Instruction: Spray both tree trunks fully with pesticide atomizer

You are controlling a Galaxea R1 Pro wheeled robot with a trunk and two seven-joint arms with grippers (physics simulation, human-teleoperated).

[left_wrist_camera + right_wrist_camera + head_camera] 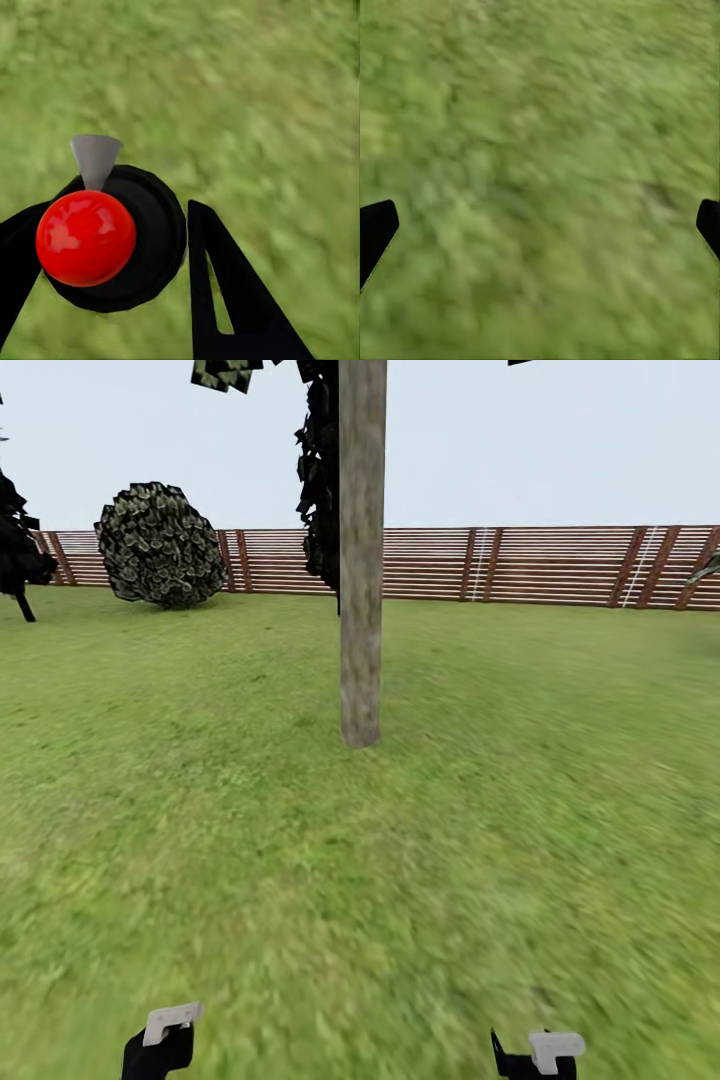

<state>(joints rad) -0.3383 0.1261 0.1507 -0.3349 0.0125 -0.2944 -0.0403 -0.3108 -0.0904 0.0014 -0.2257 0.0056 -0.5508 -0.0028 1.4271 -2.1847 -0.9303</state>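
Ahead, a pale mottled tree trunk (361, 560) is seen standing upright on the lawn (500, 810), in front of the slatted wooden fence (540, 565). The pesticide atomizer (112, 240), red-topped with a grey nozzle, is pinched between the left hand's (112, 247) fingers (225, 292). The right hand (540, 225) is held spread over grass. A round bush (160, 545) stands left of the trunk, by the fence.

No text, label, brand, number or sign can be read on anything in these views.
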